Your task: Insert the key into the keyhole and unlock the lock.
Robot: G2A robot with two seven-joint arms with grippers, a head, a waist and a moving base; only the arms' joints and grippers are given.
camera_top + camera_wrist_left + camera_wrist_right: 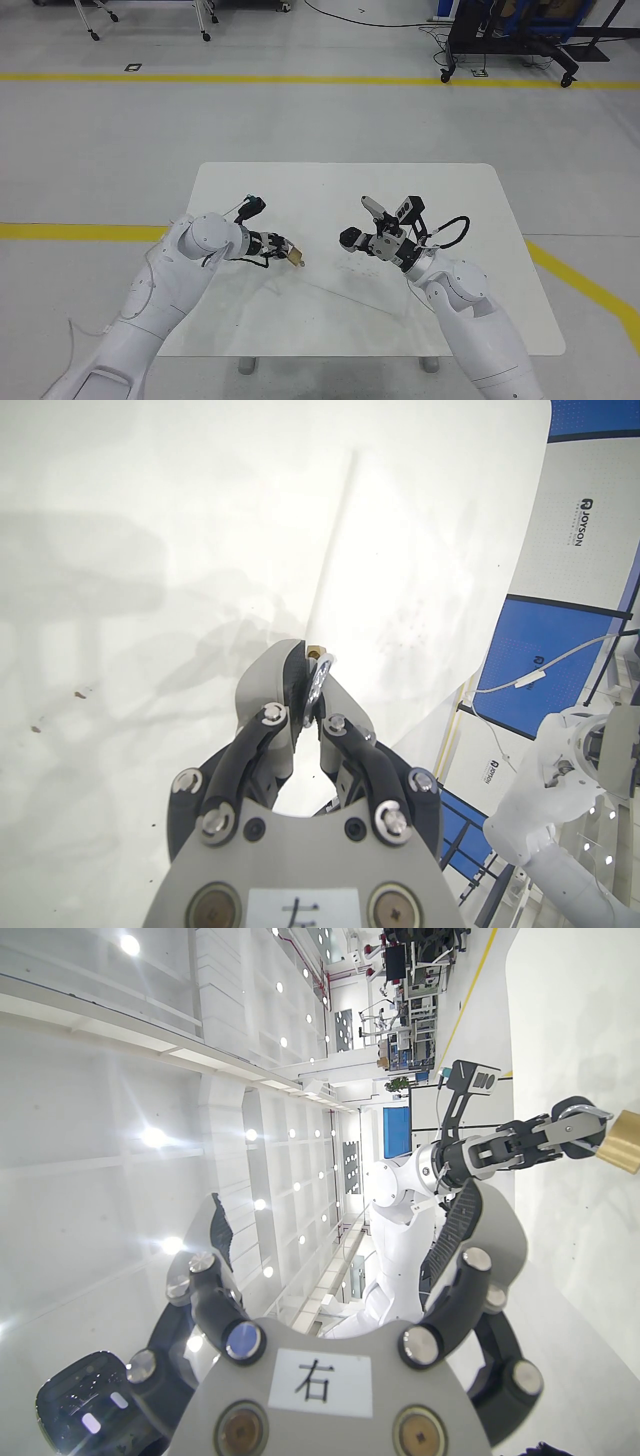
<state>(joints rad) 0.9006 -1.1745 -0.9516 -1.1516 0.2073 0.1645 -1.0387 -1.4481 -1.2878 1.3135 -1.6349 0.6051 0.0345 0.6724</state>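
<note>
Left gripper [288,254] of mine is clamped on the lock [297,258], pinching its silver shackle between the ribbed pads, so the brass body juts past my fingertips toward the right, over the near middle of the white table [450,190]. My right gripper [358,222] has its fingers spread wide and faces the lock from the right, apart from it. Each gripper's grey base carries a small white label with one black character, and the blue-and-white panels [550,635] beyond the table's edge bear print.
</note>
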